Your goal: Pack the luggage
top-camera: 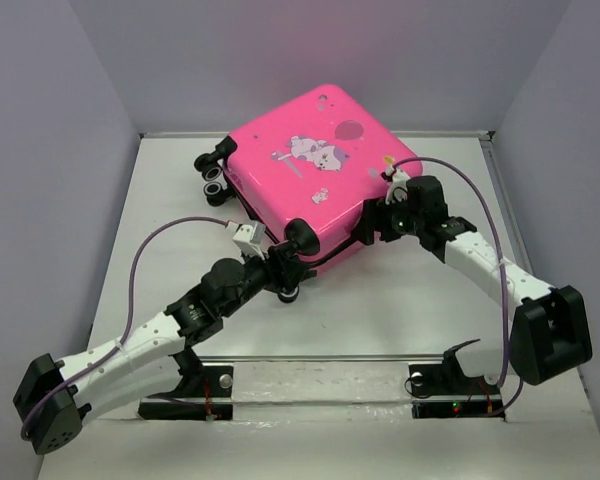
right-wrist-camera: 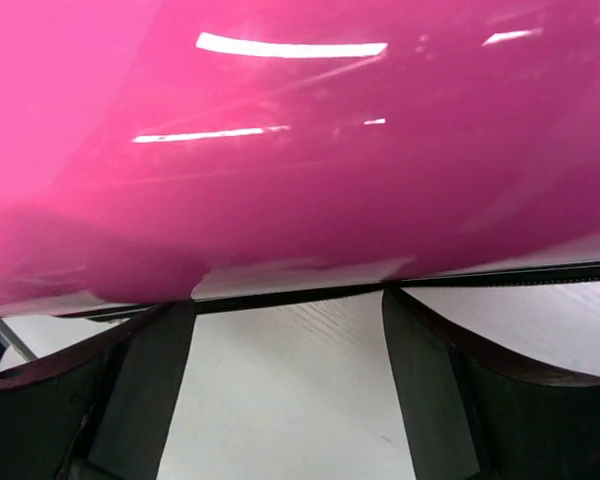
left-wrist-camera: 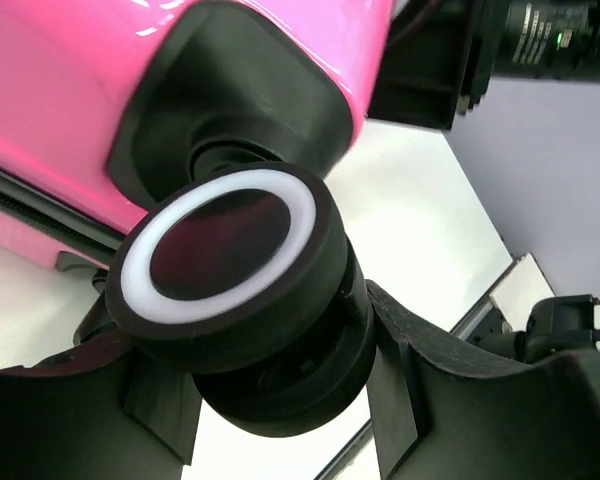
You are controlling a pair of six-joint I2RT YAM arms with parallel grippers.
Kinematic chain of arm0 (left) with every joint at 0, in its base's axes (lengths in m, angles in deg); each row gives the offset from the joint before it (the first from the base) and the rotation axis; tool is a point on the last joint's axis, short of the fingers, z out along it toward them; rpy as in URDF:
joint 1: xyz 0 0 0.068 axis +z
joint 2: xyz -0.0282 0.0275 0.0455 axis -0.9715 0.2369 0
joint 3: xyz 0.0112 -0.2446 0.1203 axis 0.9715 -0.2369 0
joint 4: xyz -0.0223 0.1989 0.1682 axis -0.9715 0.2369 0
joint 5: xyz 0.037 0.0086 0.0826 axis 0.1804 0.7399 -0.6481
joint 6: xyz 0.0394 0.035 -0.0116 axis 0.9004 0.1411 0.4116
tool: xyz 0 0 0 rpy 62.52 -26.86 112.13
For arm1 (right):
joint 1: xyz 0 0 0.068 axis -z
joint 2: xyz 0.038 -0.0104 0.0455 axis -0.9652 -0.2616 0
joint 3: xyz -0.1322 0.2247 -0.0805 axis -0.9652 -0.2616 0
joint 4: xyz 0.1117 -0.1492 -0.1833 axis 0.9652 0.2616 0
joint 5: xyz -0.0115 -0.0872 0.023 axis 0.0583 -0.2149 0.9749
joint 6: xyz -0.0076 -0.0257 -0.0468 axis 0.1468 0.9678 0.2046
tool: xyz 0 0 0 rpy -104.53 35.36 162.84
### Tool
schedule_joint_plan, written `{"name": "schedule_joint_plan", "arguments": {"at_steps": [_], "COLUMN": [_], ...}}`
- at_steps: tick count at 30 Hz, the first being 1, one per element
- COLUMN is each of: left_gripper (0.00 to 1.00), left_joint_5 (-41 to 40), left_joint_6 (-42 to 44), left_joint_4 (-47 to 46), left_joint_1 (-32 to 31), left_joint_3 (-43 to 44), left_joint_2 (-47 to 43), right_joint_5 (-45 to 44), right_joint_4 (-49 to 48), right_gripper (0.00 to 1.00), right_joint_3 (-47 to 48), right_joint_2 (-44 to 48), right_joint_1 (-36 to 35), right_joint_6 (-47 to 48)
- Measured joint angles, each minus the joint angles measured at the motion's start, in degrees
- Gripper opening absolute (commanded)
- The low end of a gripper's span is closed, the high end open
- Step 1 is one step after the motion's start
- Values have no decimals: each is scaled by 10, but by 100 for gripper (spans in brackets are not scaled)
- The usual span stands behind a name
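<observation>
So the left gripper [left-wrist-camera: 280, 400] is clamped on a wheel [left-wrist-camera: 220, 260] of the luggage [top-camera: 315, 165], one black finger [left-wrist-camera: 410, 390] on each side of the caster. My guess is it's there as an anchor, so the case can't slide or spin while the other arm works.

The right gripper [right-wrist-camera: 290, 400] has its jaws apart with nothing between them. It sits low against the case's near-right side, and its fingers [right-wrist-camera: 430, 380] point at the dark zipper seam [right-wrist-camera: 310, 295] just under the pink shell. To me that looks like lining up to pry or unzip, because the lid is shut and nothing can go in yet.

The luggage itself lies flat, print side up, toward the far edge of the tabletop [top-camera: 380, 310], about mid-width. It's turned so one corner points at the near edge.
</observation>
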Motion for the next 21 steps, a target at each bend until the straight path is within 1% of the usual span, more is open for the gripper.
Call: {"name": "schedule_joint_plan", "arguments": {"at_steps": [1, 3, 4, 6, 7, 8, 9, 11, 12, 13, 14, 15, 17, 21], "left_gripper": [6, 6, 6, 6, 6, 6, 6, 6, 6, 6, 6, 6, 6, 6], "left_joint_5": [3, 14, 18, 29, 34, 38, 44, 59, 66, 73, 80, 85, 95, 102], "left_joint_6": [1, 2, 1, 0, 0, -2, -5, -13, -17, -21, -25, -29, -36, -45], "left_joint_4": [-3, -7, -7, -7, -7, -7, -7, -7, -7, -7, -8, -11, -16, -20], "left_joint_1": [0, 0, 0, -2, -5, -6, -8, -13, -15, -17, -18, -19, -21, -22], "left_joint_3": [8, 27, 35, 52, 59, 62, 65, 74, 80, 85, 90, 92, 97, 99], "left_joint_2": [12, 35, 47, 64, 71, 74, 80, 96, 105, 113, 122, 127, 139, 143], "right_joint_5": [17, 45, 62, 80, 82, 81, 75, 60, 52, 37, 23, 11, -11, -54], "right_joint_4": [1, 0, -5, -21, -40, -63, -86, -118, -136, -149, -162, -183, -216, -299], "right_gripper": [73, 56, 51, 48, 31, 23, 20, 21, 26, 33, 47, 52, 56, 56], "right_joint_3": [10, 27, 30, 26, 13, -7, -40, -101, -136, -165, -194, -219, -266, -313], "right_joint_2": [-7, -8, 0, 23, 47, 67, 100, 148, 169, 181, 188, 189, 188, 159], "right_joint_1": [7, 17, 22, 23, 20, 14, 1, -33, -61, -85, -109, -127, -154, -155], "right_joint_6": [6, 15, 13, 9, 0, -4, -11, -31, -41, -49, -58, -63, -77, -85]}}
